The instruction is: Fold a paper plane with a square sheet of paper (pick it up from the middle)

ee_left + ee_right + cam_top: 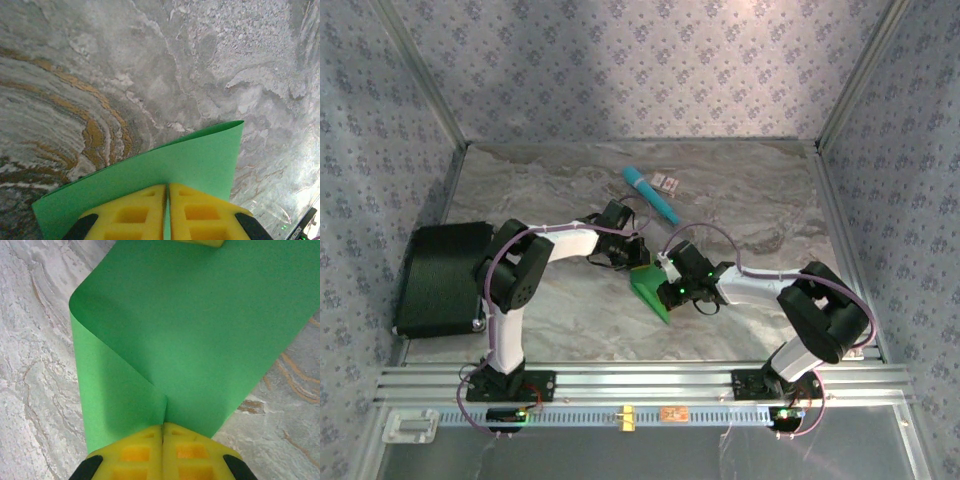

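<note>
The square sheet of bright green paper is held on the marble table between both arms at the table's middle. My left gripper is shut on one edge of the sheet, its yellow fingers pinching the paper between them. My right gripper is shut on the opposite edge, where the paper puckers into a short crease and its left side curls over in a soft fold. The left gripper's yellow tip shows at the far edge of the sheet in the right wrist view.
A teal cylindrical stick lies behind the arms, with a small pale card beside it. A black pad sits at the table's left side. Patterned walls close in the table on three sides.
</note>
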